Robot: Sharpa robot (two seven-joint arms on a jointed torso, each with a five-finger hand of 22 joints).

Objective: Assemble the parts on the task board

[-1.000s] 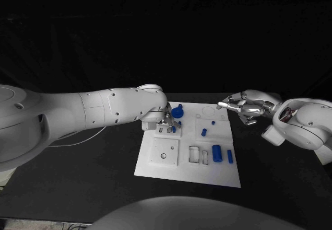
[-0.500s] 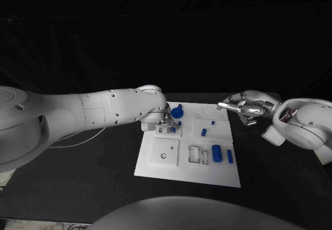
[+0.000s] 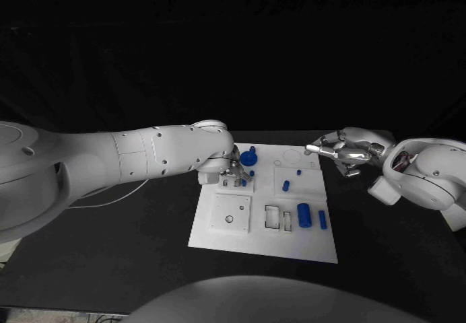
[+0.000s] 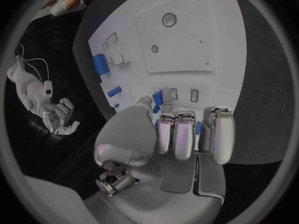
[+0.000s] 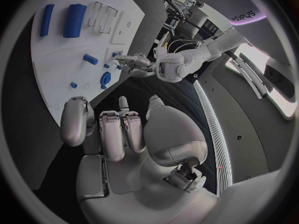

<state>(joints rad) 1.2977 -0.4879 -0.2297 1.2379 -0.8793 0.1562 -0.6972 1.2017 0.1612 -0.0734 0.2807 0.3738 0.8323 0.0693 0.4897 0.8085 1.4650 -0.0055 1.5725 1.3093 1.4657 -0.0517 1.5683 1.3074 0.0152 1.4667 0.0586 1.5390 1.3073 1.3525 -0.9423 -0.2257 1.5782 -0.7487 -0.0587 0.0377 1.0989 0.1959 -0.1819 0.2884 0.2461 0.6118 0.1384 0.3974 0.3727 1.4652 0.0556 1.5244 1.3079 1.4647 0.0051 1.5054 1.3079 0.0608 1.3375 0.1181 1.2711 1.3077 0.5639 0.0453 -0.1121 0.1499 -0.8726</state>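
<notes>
The white task board [image 3: 233, 232] lies mid-table. My left hand [image 3: 231, 173] reaches down onto its far left corner, beside a round blue part [image 3: 248, 159] standing there. In the left wrist view the thumb and a finger [image 4: 166, 93] pinch a small blue part [image 4: 157, 99] just above two small slots [image 4: 194, 95]. A short blue peg [image 3: 287, 186], a thick blue cylinder [image 3: 305, 215] and a thin blue bar [image 3: 322, 219] lie on the board's right half. My right hand [image 3: 340, 153] hovers off the far right corner, fingers loosely bent, holding nothing.
Two clear rectangular frames [image 3: 279, 217] sit next to the thick cylinder. A square raised plate with a small hole [image 3: 233, 214] takes the board's near left. A thin white cable [image 3: 116, 194] trails on the black table left of the board.
The left hand's fingers have shifted very slightly over the slots. The right hand has stayed where it was.
</notes>
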